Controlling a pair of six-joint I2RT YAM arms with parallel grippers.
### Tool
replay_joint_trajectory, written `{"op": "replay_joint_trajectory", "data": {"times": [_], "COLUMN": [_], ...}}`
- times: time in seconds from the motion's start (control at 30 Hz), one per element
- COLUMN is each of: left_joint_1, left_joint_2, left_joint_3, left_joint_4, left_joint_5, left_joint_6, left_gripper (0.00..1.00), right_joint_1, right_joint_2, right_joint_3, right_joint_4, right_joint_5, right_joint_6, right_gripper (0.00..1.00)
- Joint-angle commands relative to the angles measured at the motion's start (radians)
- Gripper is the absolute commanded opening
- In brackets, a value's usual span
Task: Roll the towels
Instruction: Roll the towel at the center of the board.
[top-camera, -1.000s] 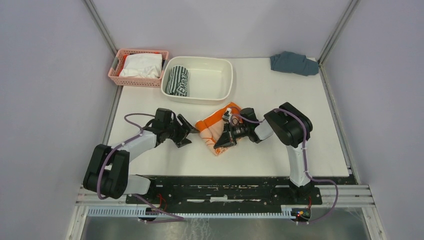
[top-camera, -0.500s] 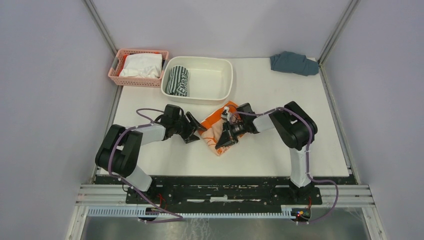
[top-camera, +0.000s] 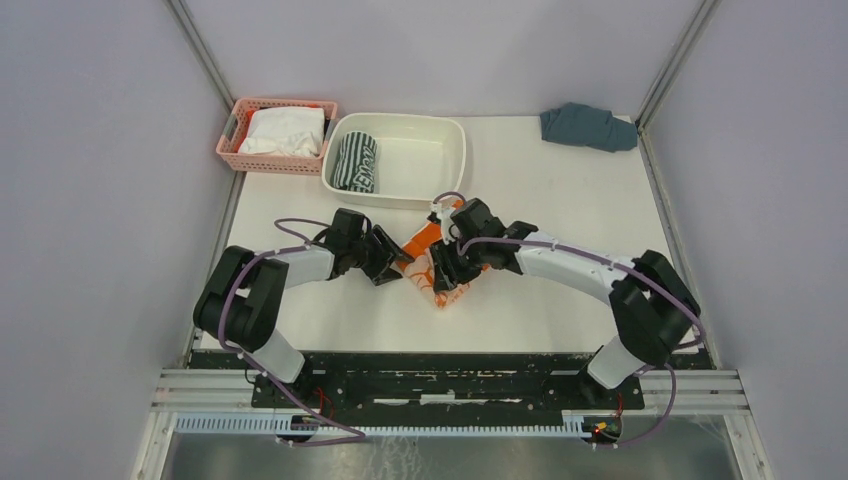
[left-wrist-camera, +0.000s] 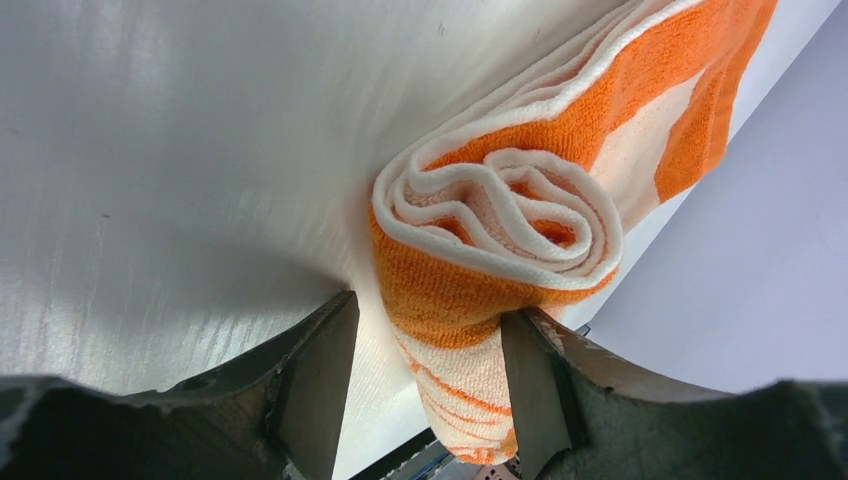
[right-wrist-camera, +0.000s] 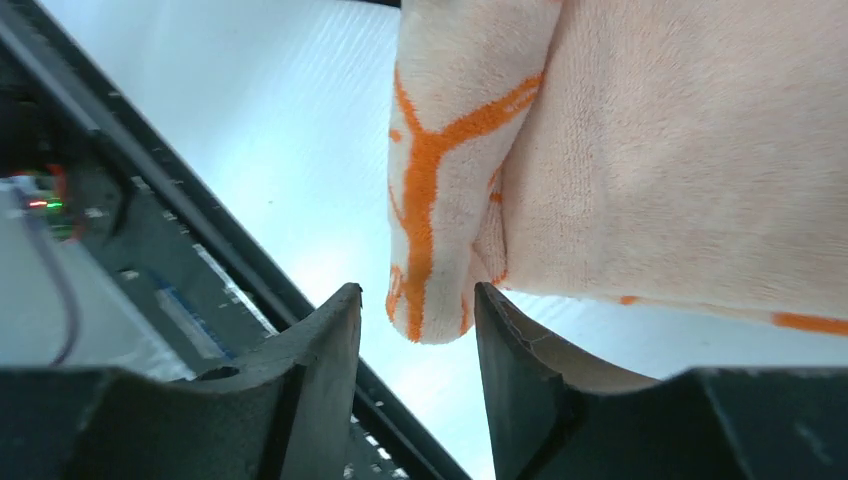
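The orange towel lies on the white table just in front of the tub, partly rolled. In the left wrist view its spiral end faces me. My left gripper is open around that end: the right finger touches the roll and the left one stands apart. My right gripper is open, with a white-and-orange fold of the towel reaching down between its fingers. The green-and-white striped towel lies rolled inside the white tub.
At the back left a pink basket holds a white cloth. A blue-grey cloth lies at the back right corner. The black base rail runs along the near edge. Grey walls close in on both sides.
My right gripper has opened and let go of the orange towel, its arm swinging out rightward. My left gripper has slid right onto the roll's end, its jaws narrowing.
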Motion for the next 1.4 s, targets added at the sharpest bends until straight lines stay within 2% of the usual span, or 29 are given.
{"op": "replay_joint_trajectory", "data": {"times": [0.0,0.17,0.27,0.57,0.73,0.87,1.0,1.13,1.2,1.37], "left_joint_1": [-0.01,-0.012,-0.011,-0.012,-0.012,-0.013,-0.012,-0.012,-0.012,-0.008], "left_joint_2": [0.053,0.048,0.046,0.039,0.036,0.04,0.046,0.021,-0.016,-0.17], "left_joint_3": [-0.004,0.006,0.006,0.008,0.008,0.014,0.019,0.017,0.016,-0.005], "left_joint_4": [-0.136,-0.153,-0.159,-0.179,-0.183,-0.184,-0.188,-0.204,-0.226,-0.271], "left_joint_5": [-0.142,-0.147,-0.149,-0.155,-0.155,-0.152,-0.149,-0.14,-0.148,-0.18], "left_joint_6": [-0.004,0.001,0.002,0.006,0.009,0.015,0.019,0.021,0.027,0.045], "left_gripper": [0.62,0.62,0.62,0.62,0.63,0.63,0.64,0.67,0.69,0.75], "right_joint_1": [0.153,0.32,0.372,0.393,0.386,0.368,0.341,0.313,0.307,0.247], "right_joint_2": [-0.11,-0.095,-0.037,0.154,0.225,0.282,0.316,0.335,0.32,0.261], "right_joint_3": [0.054,0.081,0.12,0.195,0.191,0.173,0.14,0.123,0.119,0.098], "right_joint_4": [-0.089,-0.066,-0.066,-0.123,-0.14,-0.136,-0.12,-0.124,-0.124,-0.086], "right_joint_5": [0.46,0.685,0.746,0.873,0.875,0.831,0.773,0.677,0.572,0.166], "right_joint_6": [-0.125,-0.187,-0.205,-0.2,-0.199,-0.199,-0.206,-0.214,-0.227,-0.214], "right_gripper": [0.53,0.53,0.53,0.56,0.61,0.6,0.55,0.34,0.26,0.14]}}
